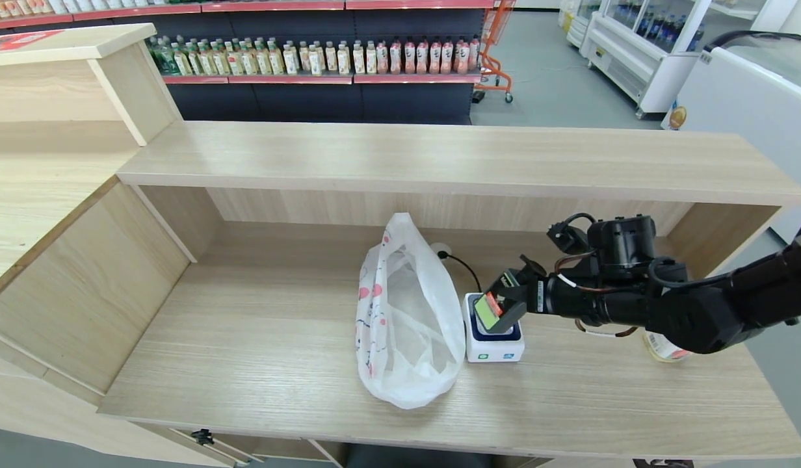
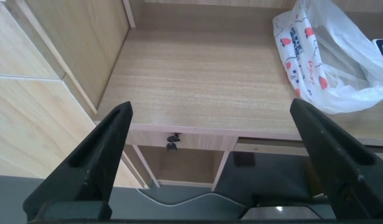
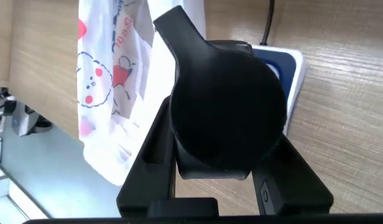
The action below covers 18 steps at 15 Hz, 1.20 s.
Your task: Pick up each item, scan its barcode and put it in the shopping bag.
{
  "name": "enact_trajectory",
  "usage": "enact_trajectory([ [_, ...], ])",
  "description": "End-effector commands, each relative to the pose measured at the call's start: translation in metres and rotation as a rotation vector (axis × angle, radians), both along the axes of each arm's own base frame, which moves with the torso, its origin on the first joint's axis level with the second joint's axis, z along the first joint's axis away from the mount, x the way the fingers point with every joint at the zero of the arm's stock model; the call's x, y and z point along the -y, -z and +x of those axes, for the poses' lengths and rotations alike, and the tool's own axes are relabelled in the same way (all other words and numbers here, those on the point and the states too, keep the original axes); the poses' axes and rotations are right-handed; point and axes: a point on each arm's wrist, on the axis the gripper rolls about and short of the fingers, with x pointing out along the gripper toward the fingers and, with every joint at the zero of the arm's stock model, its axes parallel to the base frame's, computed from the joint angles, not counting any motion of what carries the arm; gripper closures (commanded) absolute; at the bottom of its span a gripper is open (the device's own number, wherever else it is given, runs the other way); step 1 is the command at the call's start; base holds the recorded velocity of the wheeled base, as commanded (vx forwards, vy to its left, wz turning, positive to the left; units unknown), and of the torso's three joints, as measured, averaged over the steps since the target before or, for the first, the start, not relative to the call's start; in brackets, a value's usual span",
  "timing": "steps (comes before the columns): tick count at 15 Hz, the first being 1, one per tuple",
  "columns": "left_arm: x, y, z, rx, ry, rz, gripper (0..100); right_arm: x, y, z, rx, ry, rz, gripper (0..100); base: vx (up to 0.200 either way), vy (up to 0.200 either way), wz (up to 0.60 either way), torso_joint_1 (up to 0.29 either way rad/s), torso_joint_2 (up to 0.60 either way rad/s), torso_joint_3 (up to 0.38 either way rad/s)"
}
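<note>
Head view: the right gripper is clamped on a small item, holding it tilted just above the scanner. The item shows a green face with an orange-red strip along its upper edge; its shape is hard to make out between the black fingers. In the right wrist view the item shows a dark, rounded side with a pointed corner, with the scanner's blue top right behind it. The scanner is a white box with a blue top, standing on the wooden counter. A black cable runs from it toward the back wall.

The shopping bag lies touching the scanner's left side. It is thin white plastic with red and blue cartoon prints, its mouth gaping upward. A bottle stands on the counter, mostly hidden behind the right arm.

In the left wrist view the left gripper has its fingers spread wide with nothing between them. It hangs over the counter's front edge, well apart from the bag.
</note>
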Motion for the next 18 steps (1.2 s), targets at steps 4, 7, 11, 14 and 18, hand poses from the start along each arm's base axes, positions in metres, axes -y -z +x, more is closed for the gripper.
enact_trajectory([
  [4,0.000,0.000,0.000,0.001,-0.002,-0.002,0,-0.011,0.014,0.004,-0.011,-0.024,-0.004,100,0.000,0.000,0.00,0.000,0.00,0.000],
  [7,0.000,0.000,0.000,0.001,0.000,-0.002,0,-0.013,0.018,0.007,0.001,-0.017,-0.008,100,0.000,0.000,0.00,0.000,0.00,0.000],
  [11,0.000,0.000,0.000,0.001,0.000,-0.002,0,-0.013,0.021,0.008,-0.001,-0.022,-0.018,100,0.000,0.000,0.00,0.000,0.00,0.000],
  [14,0.000,0.000,0.000,0.001,0.000,-0.002,0,-0.013,0.020,0.008,0.008,-0.025,-0.022,100,0.000,0.000,0.00,0.000,0.00,0.000],
  [18,0.000,0.000,0.000,0.001,0.000,0.000,0,-0.012,0.018,0.008,0.019,-0.026,-0.029,100,0.000,0.000,0.00,0.000,0.00,0.000],
])
